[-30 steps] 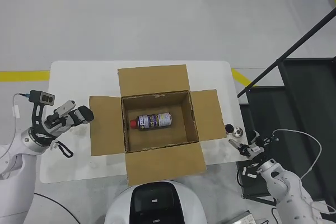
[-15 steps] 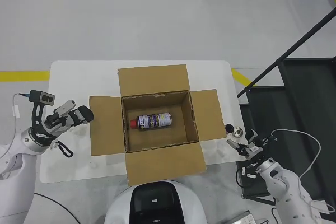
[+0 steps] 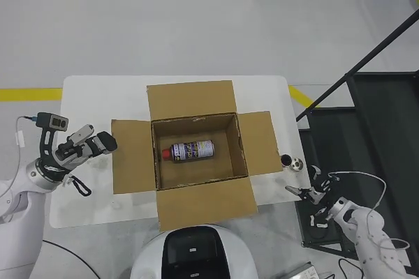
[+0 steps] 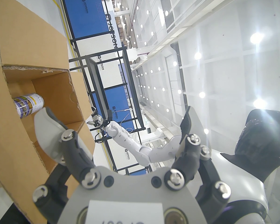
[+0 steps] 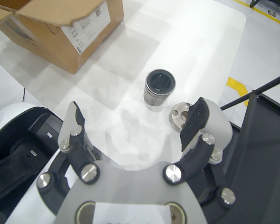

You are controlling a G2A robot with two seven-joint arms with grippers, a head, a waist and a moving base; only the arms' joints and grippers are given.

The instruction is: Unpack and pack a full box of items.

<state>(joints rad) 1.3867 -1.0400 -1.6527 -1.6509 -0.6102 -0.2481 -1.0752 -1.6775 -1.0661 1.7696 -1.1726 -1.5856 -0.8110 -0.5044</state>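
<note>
Matt cardboard box [image 3: 192,100], shiny metal sleeve [image 5: 156,95]

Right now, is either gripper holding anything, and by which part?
Nothing held. The left gripper and right gripper are both open and empty; the metal cylinder stands free on the table.

Industrial hall: yellow floor line [image 3: 21,94], blue partition panels [image 4: 84,8], high rows of ceiling lights [image 4: 197,55].

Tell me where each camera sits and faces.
Top view: above the arms, looking down at the box; both arms show.
Left wrist view: beside the box, aimed across it and upward; open left gripper.
Right wrist view: above the table, aimed down at the metal cylinder; open right gripper.
Shared: spray can in top and left wrist views.
</note>
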